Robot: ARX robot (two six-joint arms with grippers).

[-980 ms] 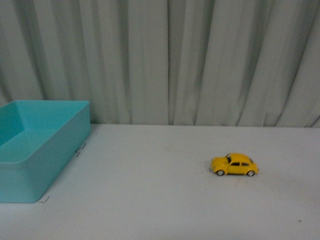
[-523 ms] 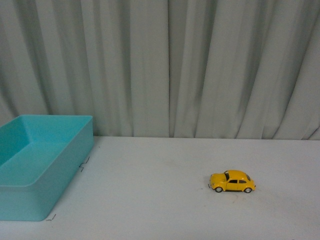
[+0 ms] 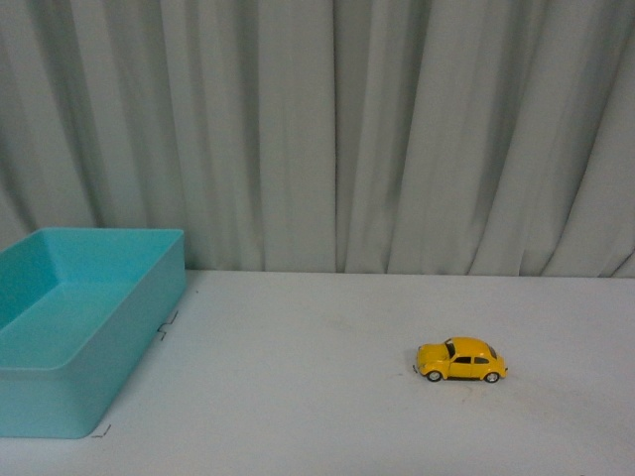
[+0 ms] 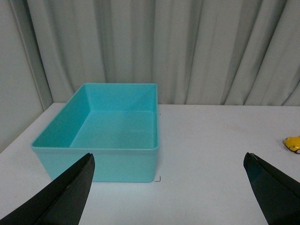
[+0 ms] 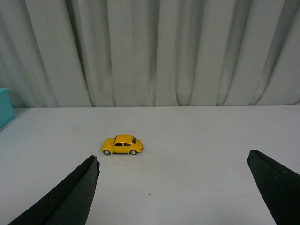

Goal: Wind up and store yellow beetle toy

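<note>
The yellow beetle toy (image 3: pixel 461 360) stands on its wheels on the white table, right of centre in the front view, its side toward me. The right wrist view shows the same toy (image 5: pixel 122 145) some way beyond my right gripper (image 5: pixel 173 161), which is open with nothing between its black fingers. In the left wrist view only the toy's edge (image 4: pixel 293 143) shows at the frame border. My left gripper (image 4: pixel 169 161) is open and empty, held short of the teal box. Neither arm appears in the front view.
An open, empty teal box (image 3: pixel 60 372) sits at the table's left side; its near wall (image 4: pixel 101 161) faces my left gripper. Small corner marks (image 4: pixel 158 179) are drawn on the table beside it. A grey pleated curtain (image 3: pixel 327 129) closes off the table's far edge.
Between one second and half a second ago the front view shifted, so the table, box and toy sit lower in frame. Since then nothing has moved.
</note>
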